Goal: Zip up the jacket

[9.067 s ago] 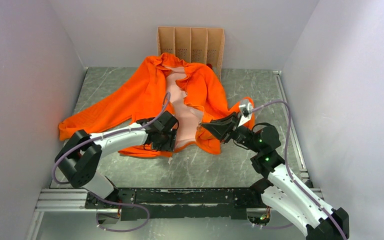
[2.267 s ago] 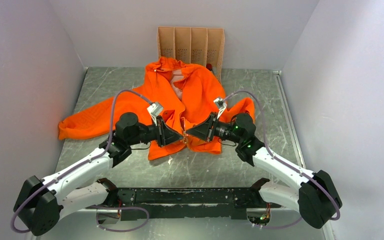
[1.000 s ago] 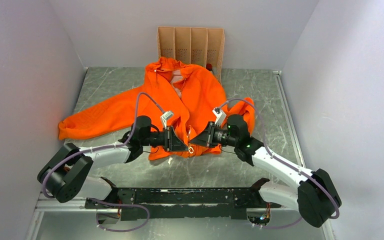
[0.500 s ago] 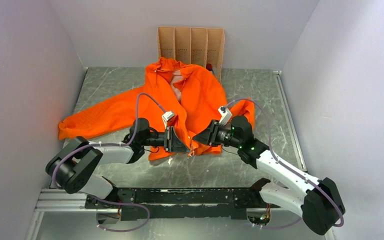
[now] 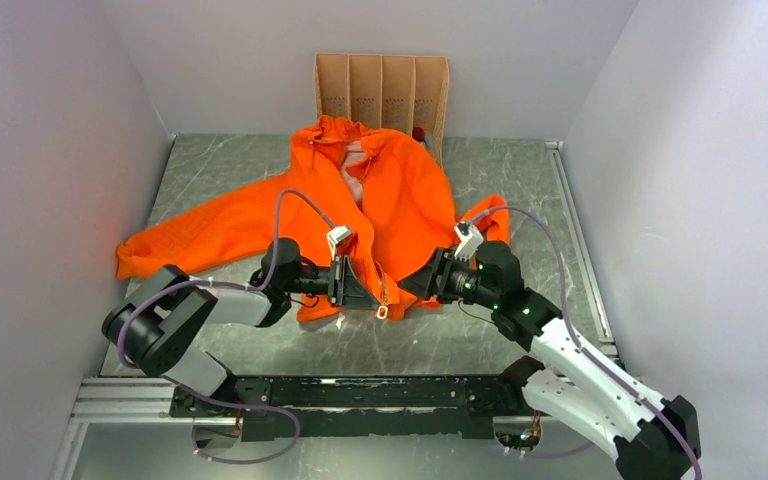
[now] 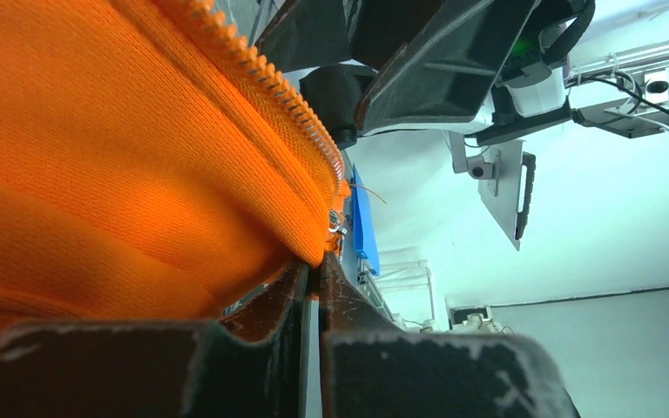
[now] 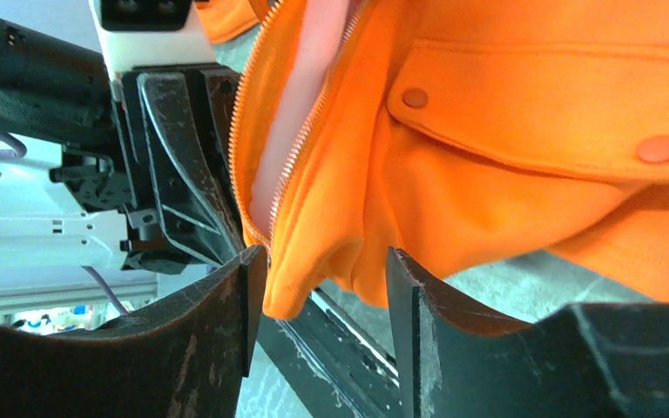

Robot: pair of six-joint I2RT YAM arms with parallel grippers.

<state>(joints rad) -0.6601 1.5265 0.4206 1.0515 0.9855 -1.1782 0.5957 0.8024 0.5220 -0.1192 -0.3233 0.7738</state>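
Note:
The orange jacket (image 5: 380, 200) lies spread on the table with its front partly open, and pink lining (image 5: 357, 170) shows near the collar. My left gripper (image 5: 368, 291) is shut on the jacket's bottom hem beside the zipper. In the left wrist view its fingers (image 6: 300, 292) pinch the orange edge under the zipper teeth (image 6: 261, 74). My right gripper (image 5: 422, 284) faces it from the right and stands open. In the right wrist view the right gripper (image 7: 322, 277) has the loose hem (image 7: 314, 261) hanging between its fingers, unpinched. A flap pocket (image 7: 531, 113) shows above.
A cardboard divider box (image 5: 381, 90) stands at the back wall behind the collar. The jacket's left sleeve (image 5: 190, 235) stretches toward the left wall. Grey walls close both sides. A metal rail (image 5: 360, 395) runs along the near edge.
My right gripper has opened, let go of the jacket's hem and moved down. The left gripper has shut on the hem and moved up.

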